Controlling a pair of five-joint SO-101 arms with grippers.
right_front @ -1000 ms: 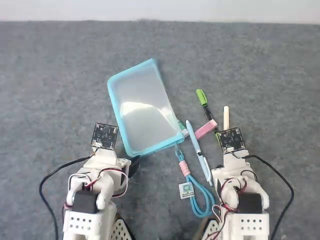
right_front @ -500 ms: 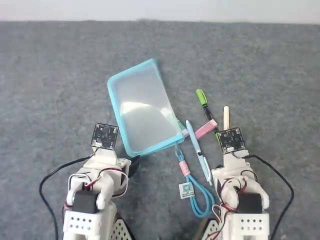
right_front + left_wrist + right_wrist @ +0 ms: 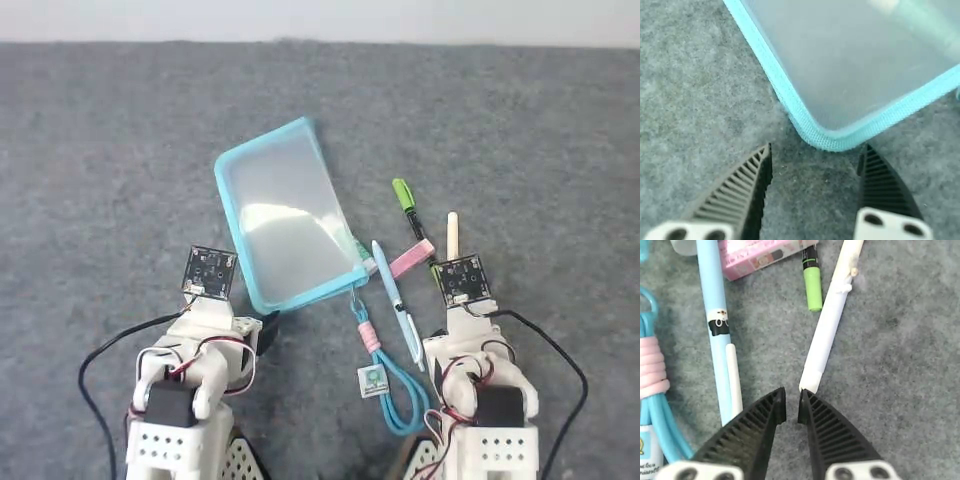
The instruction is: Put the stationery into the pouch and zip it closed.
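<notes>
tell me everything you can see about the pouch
The pouch is a flat rectangle with rounded corners: a frosted, see-through plastic panel bound in a light blue woven edge. It lies flat on the grey mat, turned at an angle, with glare on the panel and a pale green and white item showing through it. A blue loop strap with a pink wrap and a small tag trails from the corner nearest the right arm. The left gripper is open just short of the other near corner, not touching it. Whether the zip is open cannot be told.
</notes>
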